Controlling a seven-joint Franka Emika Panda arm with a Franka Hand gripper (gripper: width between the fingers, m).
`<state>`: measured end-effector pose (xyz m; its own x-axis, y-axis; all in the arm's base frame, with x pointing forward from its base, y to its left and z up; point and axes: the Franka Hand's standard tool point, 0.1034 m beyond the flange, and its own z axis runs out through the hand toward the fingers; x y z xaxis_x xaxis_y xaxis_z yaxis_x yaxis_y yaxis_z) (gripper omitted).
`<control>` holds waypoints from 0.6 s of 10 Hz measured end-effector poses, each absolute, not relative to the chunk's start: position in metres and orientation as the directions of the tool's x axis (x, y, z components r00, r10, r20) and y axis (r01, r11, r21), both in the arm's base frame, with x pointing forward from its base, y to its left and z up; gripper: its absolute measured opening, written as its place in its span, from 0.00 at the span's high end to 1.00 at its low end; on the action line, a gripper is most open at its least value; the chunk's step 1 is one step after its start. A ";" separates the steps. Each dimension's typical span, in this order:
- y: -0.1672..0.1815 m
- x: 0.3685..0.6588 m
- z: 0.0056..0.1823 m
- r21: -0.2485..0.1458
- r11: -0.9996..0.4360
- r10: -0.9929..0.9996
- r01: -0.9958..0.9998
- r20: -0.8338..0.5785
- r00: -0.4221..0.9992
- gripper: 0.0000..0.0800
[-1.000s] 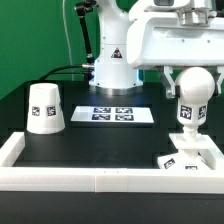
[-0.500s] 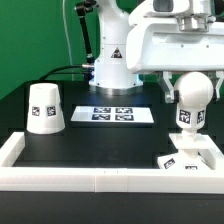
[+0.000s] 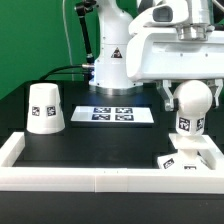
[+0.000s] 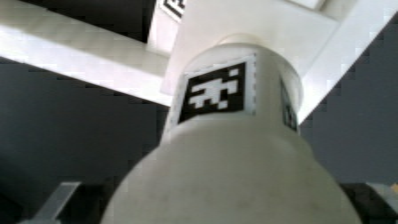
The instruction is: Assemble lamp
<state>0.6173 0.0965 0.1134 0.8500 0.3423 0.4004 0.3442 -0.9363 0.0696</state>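
Exterior view, left: the tapered, cup-like white plastic shade [image 3: 45, 107] stands mouth-down on the black table, well apart from the other parts and not yet fitted.
Exterior view, middle: the marker board [image 3: 118, 114] lies flat in front of the arm's foot.
Exterior view, right: the ball-topped white plastic bulb [image 3: 186, 122] stands upright with its foot at or just over the flat square white plastic base [image 3: 200, 159]. I cannot tell whether it is seated.
Pincer: the gripper [image 3: 191, 96] looks clamped on the bulb's ball, one finger on each side.
Wrist view: the bulb fills the picture, its tag facing the camera.
Done: the bulb has been brought to the base.
Left: seat the bulb, then set the shade over it.
Change: bulb and gripper are lower than a second ago. Shade, marker board and base are unmoved.
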 end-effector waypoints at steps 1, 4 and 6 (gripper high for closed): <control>0.097 0.618 0.113 0.071 -0.936 0.342 0.344 0.406 0.848 0.28; 0.096 0.618 0.114 0.071 -0.936 0.342 0.344 0.405 0.848 0.28; 0.096 0.619 0.116 0.070 -0.937 0.341 0.343 0.402 0.850 0.16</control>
